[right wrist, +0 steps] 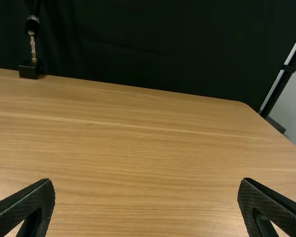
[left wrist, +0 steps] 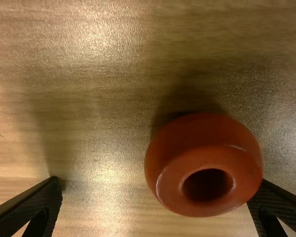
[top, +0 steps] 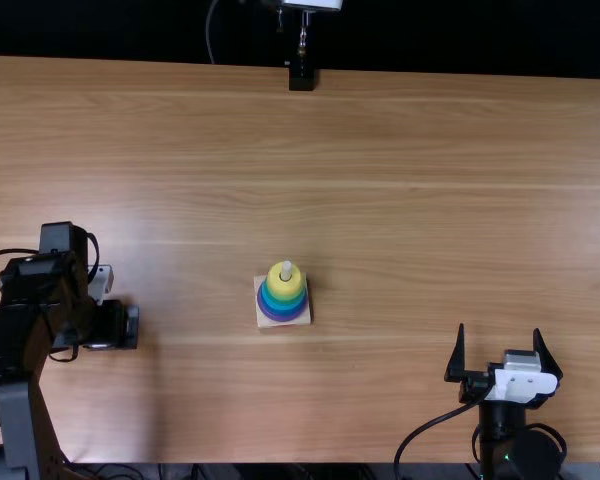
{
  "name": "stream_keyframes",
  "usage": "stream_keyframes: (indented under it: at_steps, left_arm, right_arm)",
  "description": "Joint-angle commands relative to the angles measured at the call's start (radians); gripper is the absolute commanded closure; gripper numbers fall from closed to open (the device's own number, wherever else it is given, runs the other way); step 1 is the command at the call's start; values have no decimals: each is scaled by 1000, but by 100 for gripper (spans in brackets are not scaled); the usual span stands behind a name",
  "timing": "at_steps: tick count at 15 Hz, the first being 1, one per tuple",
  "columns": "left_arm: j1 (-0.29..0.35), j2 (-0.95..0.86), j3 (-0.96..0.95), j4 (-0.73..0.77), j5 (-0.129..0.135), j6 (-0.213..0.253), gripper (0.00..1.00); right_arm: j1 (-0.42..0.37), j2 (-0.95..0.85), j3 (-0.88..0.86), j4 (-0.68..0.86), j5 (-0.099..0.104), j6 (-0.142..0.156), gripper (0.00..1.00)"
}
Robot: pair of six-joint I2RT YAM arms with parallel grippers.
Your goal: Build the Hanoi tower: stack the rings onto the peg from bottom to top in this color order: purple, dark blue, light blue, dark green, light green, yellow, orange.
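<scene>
The peg (top: 286,268) stands left of middle, on the table's (top: 400,190) near half, yellow ring (top: 285,284) uppermost, purple ring (top: 283,314) lowest; the blue-to-green bands between are hard to separate. Farther left, the orange ring (left wrist: 207,190) sits unclamped between the left pincer's (top: 125,327) wide-apart fingers. Near right, the right pincer (top: 499,328) gapes, empty.

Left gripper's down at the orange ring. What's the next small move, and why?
Probably close the left gripper: its fingers stand wide apart with the orange ring between them, nearer one finger. Yellow tops the stack on the peg, so orange comes next.
</scene>
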Motion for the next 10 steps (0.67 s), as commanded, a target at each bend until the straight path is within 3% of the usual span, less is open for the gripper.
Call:
stream_keyframes:
  at_steps: [1,10]
  left_arm:
    - [-7,16,28,4,13,16,0]
    - [-13,13,70,0,-2,16,0]
  right_arm:
    - [-4,-7,-12,-16,-3,-3,0]
    - [-4,-7,-12,-16,-3,-3,0]
